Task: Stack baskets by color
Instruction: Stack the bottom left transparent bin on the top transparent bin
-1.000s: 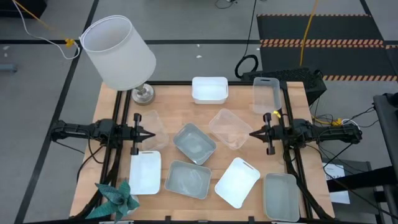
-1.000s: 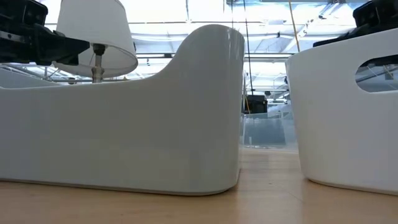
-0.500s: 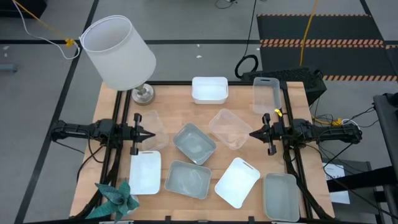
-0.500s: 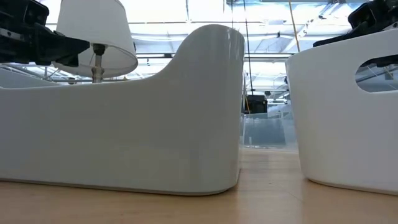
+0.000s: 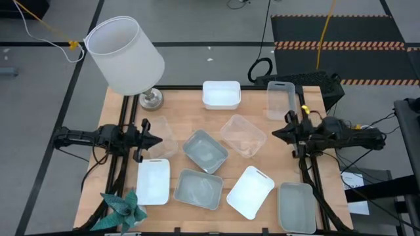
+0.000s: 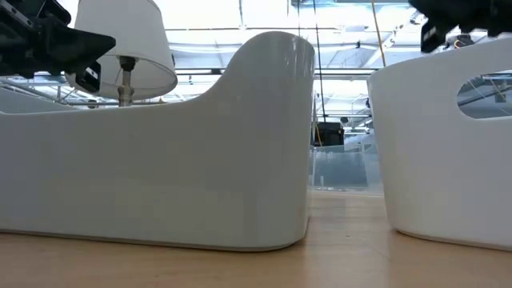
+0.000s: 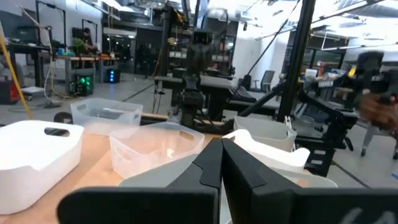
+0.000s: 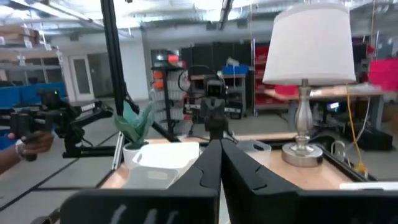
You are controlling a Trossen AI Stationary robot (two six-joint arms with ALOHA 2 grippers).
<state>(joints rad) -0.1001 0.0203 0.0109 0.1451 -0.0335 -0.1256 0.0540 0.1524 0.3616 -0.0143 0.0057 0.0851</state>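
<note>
Wooden table [image 5: 172,110] holds scattered baskets [image 5: 205,149]; left gripper [image 5: 159,139] and right gripper [image 5: 275,134] flank them, both pinched together, empty.

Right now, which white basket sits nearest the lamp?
The white basket at the table's far edge, just right of the lamp. The other two white ones lie along the near side.

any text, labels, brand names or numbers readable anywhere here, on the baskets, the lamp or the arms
None can be read in any view.
The baskets are plain, with no print or sticker showing.
The lampshade is plain white.
The left gripper and right gripper show no legible marking.
Room background in the wrist views: shelves, boxes and screens too blurred to read.
</note>
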